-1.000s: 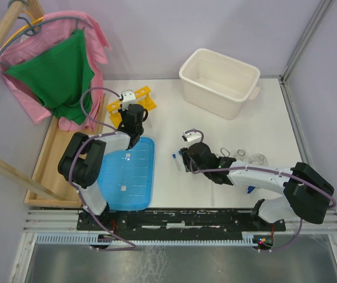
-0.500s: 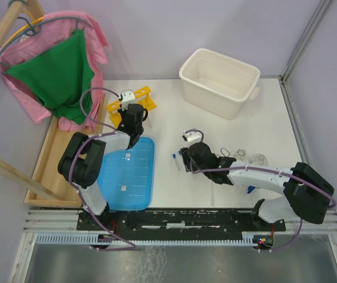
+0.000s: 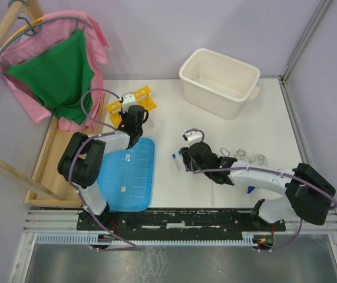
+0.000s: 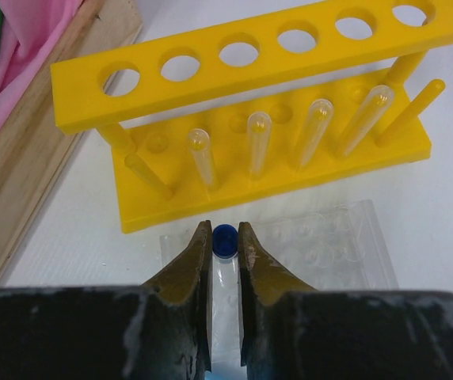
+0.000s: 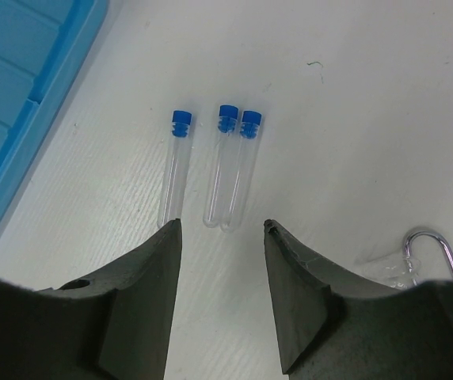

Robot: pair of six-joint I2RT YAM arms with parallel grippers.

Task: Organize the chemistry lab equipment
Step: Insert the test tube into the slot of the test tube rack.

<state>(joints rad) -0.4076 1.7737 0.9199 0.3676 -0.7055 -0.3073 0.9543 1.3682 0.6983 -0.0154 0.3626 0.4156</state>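
Observation:
In the left wrist view my left gripper (image 4: pixel 225 228) is shut on a clear blue-capped tube (image 4: pixel 225 269), cap pointing forward. It hangs just short of the yellow tube rack (image 4: pixel 234 59), where several clear tubes (image 4: pixel 257 142) stand. My right gripper (image 5: pixel 222 226) is open and hovers low over three blue-capped tubes (image 5: pixel 230 170) lying side by side on the table, its fingertips level with their closed ends. From above, the left gripper (image 3: pixel 134 119) is beside the rack (image 3: pixel 132 104) and the right gripper (image 3: pixel 184 159) is at the loose tubes (image 3: pixel 175 161).
A flat blue ribbed lid (image 3: pixel 127 174) lies under the left arm. A clear well plate (image 4: pixel 321 241) sits before the rack. Metal tongs (image 3: pixel 227 154) and small glass flasks (image 3: pixel 257 158) lie right of the tubes. A white tub (image 3: pixel 218 81) stands at the back. Left are a wooden tray (image 3: pixel 49 159) and hanging clothes (image 3: pixel 56 71).

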